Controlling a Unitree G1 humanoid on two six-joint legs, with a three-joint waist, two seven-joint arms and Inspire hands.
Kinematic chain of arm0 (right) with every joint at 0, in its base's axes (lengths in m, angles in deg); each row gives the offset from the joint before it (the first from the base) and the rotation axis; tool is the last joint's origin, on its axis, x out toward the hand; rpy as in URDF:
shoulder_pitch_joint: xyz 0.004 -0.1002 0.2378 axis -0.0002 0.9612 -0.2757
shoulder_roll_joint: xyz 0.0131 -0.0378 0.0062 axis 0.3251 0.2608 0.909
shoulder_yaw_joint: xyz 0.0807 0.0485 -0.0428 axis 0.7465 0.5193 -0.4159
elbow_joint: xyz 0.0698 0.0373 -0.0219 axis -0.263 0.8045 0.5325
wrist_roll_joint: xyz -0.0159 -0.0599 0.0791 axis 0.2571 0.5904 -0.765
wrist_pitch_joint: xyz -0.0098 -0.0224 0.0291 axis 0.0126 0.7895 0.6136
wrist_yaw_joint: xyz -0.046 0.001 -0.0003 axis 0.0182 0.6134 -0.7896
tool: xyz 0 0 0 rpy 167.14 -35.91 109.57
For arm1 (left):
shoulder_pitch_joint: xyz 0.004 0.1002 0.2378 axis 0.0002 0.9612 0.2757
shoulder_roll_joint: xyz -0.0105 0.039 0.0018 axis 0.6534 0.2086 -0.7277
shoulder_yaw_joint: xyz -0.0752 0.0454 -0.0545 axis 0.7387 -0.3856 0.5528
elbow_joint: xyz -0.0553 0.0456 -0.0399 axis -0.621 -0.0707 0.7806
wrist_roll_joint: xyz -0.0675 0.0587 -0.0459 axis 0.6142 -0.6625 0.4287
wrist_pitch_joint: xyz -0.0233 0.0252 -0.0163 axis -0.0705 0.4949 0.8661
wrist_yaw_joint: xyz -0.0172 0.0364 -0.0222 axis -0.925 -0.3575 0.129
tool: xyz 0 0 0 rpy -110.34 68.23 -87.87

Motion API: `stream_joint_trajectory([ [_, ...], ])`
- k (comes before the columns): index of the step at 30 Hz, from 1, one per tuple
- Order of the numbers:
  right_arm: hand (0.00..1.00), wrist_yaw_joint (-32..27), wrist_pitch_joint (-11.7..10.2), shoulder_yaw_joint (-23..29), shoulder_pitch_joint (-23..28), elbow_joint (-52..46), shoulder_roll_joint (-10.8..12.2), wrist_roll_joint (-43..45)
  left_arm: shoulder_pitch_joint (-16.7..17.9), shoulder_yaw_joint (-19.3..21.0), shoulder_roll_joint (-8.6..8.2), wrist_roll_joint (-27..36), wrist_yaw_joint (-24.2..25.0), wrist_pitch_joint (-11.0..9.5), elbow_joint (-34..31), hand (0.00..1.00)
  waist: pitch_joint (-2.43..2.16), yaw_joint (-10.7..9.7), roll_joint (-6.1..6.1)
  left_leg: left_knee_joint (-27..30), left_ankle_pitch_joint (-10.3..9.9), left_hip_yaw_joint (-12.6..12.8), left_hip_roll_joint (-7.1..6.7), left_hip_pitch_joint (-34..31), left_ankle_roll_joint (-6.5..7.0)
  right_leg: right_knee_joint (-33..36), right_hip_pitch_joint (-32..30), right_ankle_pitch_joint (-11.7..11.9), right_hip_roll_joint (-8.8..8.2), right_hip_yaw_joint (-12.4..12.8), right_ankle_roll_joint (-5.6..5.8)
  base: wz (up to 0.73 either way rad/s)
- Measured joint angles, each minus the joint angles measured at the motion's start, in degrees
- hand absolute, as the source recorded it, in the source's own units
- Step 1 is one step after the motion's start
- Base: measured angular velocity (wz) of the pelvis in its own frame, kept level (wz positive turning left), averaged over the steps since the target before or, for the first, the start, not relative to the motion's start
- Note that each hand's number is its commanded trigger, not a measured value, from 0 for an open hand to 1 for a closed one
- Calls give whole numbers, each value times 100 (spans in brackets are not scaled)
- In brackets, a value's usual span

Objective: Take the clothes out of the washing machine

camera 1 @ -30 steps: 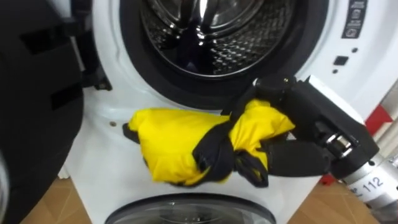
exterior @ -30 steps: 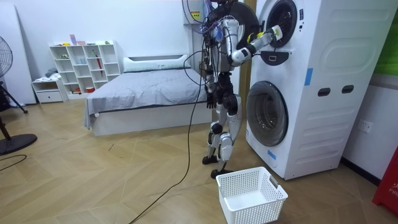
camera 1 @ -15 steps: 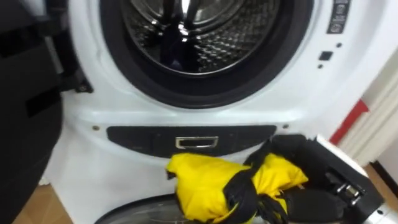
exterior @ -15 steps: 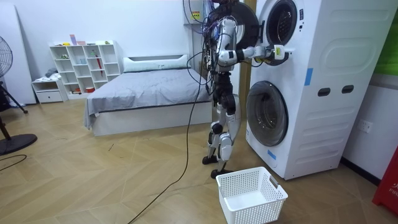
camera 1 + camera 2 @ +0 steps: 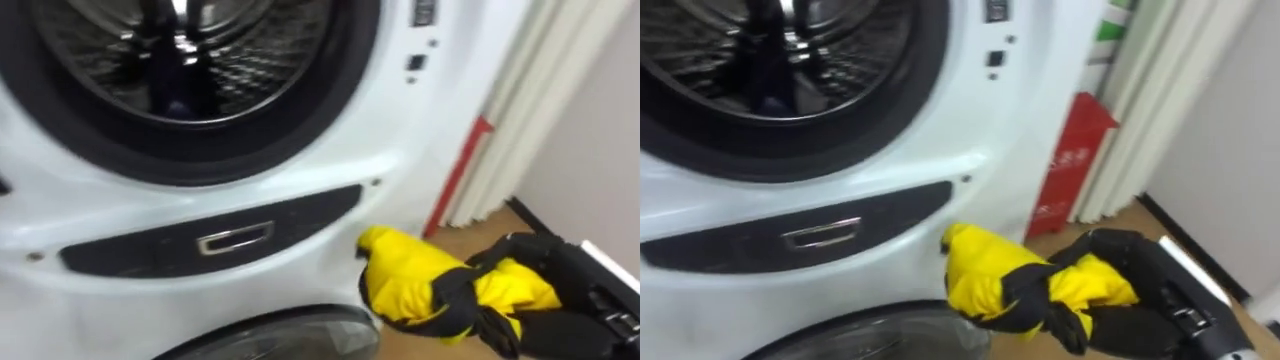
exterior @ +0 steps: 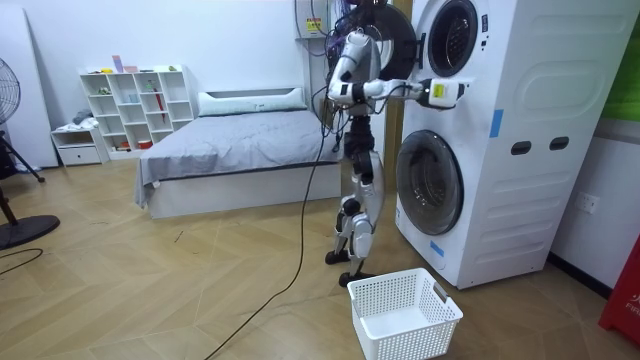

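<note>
Standing before the tall white stack of two front-loading washing machines (image 6: 500, 130), the robot faces the upper machine, whose perforated steel drum (image 5: 180, 60) stands open. Below the drum runs a dark panel with a small silver handle (image 5: 235, 240), and under that shows the glass door of the lower machine (image 5: 285, 335). On the wood floor by the robot's feet sits a white plastic lattice laundry basket (image 6: 405, 312), well below the outstretched arm and a little toward the room view's right of the legs.

The task's thing, a bunched yellow garment with black trim (image 5: 410, 285), is out of the drum and hangs in the air in front of the machine's lower right corner, near a red object (image 5: 1065, 170) that stands beside the machine. The right hand (image 5: 565, 290) has its dark fingers curled tight round the bundle's far end, carrying it clear of the white front.

By my reading, the picking step is done and the carrying step is in hand. The next move calls for lowering the arm and bringing the bundle over the basket before the fingers loosen. Whether more clothes lie in the drum cannot be told.
</note>
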Motion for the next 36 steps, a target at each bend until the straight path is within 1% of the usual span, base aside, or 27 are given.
stream_joint_trajectory([
  [2,100,3,0,3,-1,91,0,-8,-74,-72,32,4,2,2,1,0,-5,-80,-7,11,-17,210,25,-13,-19,75,-123,17,54,140,-8,-61],
  [4,100,-8,-1,49,-7,317,0,-8,-156,-90,30,2,14,7,2,0,0,-207,11,19,-38,489,49,-30,-36,157,-281,51,135,378,-7,-61],
  [5,100,-18,-1,49,-14,406,0,-8,-172,-117,34,4,17,22,2,0,-6,-249,21,23,-44,550,60,-40,-39,161,-322,76,150,401,-5,-63],
  [6,100,-66,5,52,-12,610,1,-8,-235,-179,36,0,31,53,6,0,-7,-301,45,25,-58,723,88,-42,-54,165,-393,129,210,531,-6,-68],
  [7,100,-107,14,53,-17,782,1,-8,-284,-202,32,5,68,54,6,0,3,-353,79,26,-70,860,98,-61,-65,187,-458,153,239,561,-9,-70],
  [8,100,-139,31,57,-17,832,0,-8,-305,-241,30,5,92,54,6,0,-4,-384,106,25,-74,914,99,-90,-68,210,-503,158,245,555,-12,-58],
  [9,100,-206,41,101,-23,902,0,-8,-373,-305,18,4,128,56,3,0,-14,-530,133,39,-90,1028,98,-102,-66,253,-590,159,255,563,-11,-49],
  [10,100,-312,41,136,-63,995,0,-8,-449,-352,-2,8,144,56,3,0,-4,-606,194,33,-99,1124,93,-115,-69,291,-657,169,287,659,-3,-52],
  [11,100,-370,41,144,-85,1036,-1,0,-497,-408,0,15,145,56,4,0,1,-634,217,32,-107,1195,91,-120,-74,330,-708,169,308,720,-3,-51],
  [12,100,-503,41,145,-91,1079,0,20,-603,-440,-8,23,153,178,42,0,-2,-719,259,34,-111,1242,80,-185,-76,368,-789,169,329,810,0,-45],
  [14,100,-571,37,147,-108,1162,0,28,-656,-508,-5,27,154,230,126,0,3,-819,281,56,-111,1366,73,-244,-76,460,-946,168,367,913,3,-34],
  [15,100,-576,34,141,-141,1334,0,24,-694,-640,-3,27,154,230,125,0,5,-874,285,89,-113,1396,82,-303,-81,447,-995,185,379,963,13,-21],
  [17,100,-625,33,140,-219,1693,0,25,-861,-818,-39,28,158,225,125,0,16,-888,304,157,-117,1452,99,-400,-81,433,-1082,224,389,984,17,-14],
  [19,100,-787,29,88,-332,2191,0,82,-1103,-1004,-113,106,158,244,148,0,50,-900,375,194,-131,1473,96,-517,-68,434,-1217,238,392,1007,28,-8],
  [20,100,-841,28,76,-358,2310,0,126,-1133,-1095,-125,131,158,243,147,0,44,-896,416,206,-134,1470,99,-559,-64,435,-1243,243,390,1008,34,-6],
  [21,100,-957,29,23,-469,2583,1,248,-1179,-1250,-153,157,159,235,140,0,19,-904,494,212,-135,1480,97,-640,-62,447,-1326,257,390,1025,38,-8],
  [22,100,-1090,29,-19,-580,2864,2,262,-1227,-1396,-173,326,162,228,100,0,16,-891,576,214,-134,1509,93,-702,-61,481,-1399,263,394,1054,44,-11],
  [24,100,-1311,5,-114,-777,3301,4,258,-1265,-1504,-190,629,167,225,83,0,38,-919,669,218,-132,1503,74,-775,-58,549,-1508,258,398,1075,45,-9],
  [25,100,-1481,-74,-213,-921,3695,7,250,-1275,-1593,-187,720,166,205,52,0,41,-918,710,237,-125,1502,76,-823,-53,553,-1552,258,396,1093,44,-3],
  [26,100,-1553,-80,-248,-987,3876,9,250,-1281,-1647,-192,756,166,189,45,0,37,-913,723,240,-121,1502,76,-838,-52,561,-1571,257,396,1096,43,0],
  [28,100,-1833,-83,-415,-1239,4404,23,254,-1295,-1802,-224,937,166,84,19,0,33,-900,804,249,-115,1504,72,-908,-51,606,-1657,252,395,1063,38,0],
  [30,100,-1967,-195,-461,-1421,4751,45,247,-1328,-1829,-291,1045,165,40,-6,0,14,-917,891,266,-106,1500,24,-1005,-37,626,-1747,247,379,1055,42,2],
  [31,100,-2094,-236,-466,-1558,4980,65,242,-1374,-1852,-334,1112,164,20,-5,0,25,-917,943,265,-99,1496,12,-1033,-26,629,-1784,242,371,1054,50,0],
  [32,100,-2171,-238,-466,-1610,5073,84,242,-1382,-1864,-349,1146,164,9,-4,0,11,-913,972,264,-96,1498,4,-1052,-23,633,-1814,235,368,1056,53,0],
  [33,100,-2349,-259,-473,-1689,5220,124,228,-1393,-1872,-378,1192,163,-3,-4,0,-15,-903,1058,262,-89,1493,-1,-1091,-18,638,-1855,234,360,1051,54,4],
  [34,100,-2499,-275,-486,-1707,5321,128,220,-1411,-1922,-400,1263,163,-3,-4,0,-15,-899,1134,256,-84,1460,-7,-1094,-15,647,-1856,231,348,1027,53,7],
  [36,100,-2696,-337,-585,-1728,5516,135,202,-1433,-1998,-398,1264,162,-4,-5,0,-9,-887,1202,250,-51,1431,-11,-1094,-10,655,-1852,222,324,992,49,13],
])
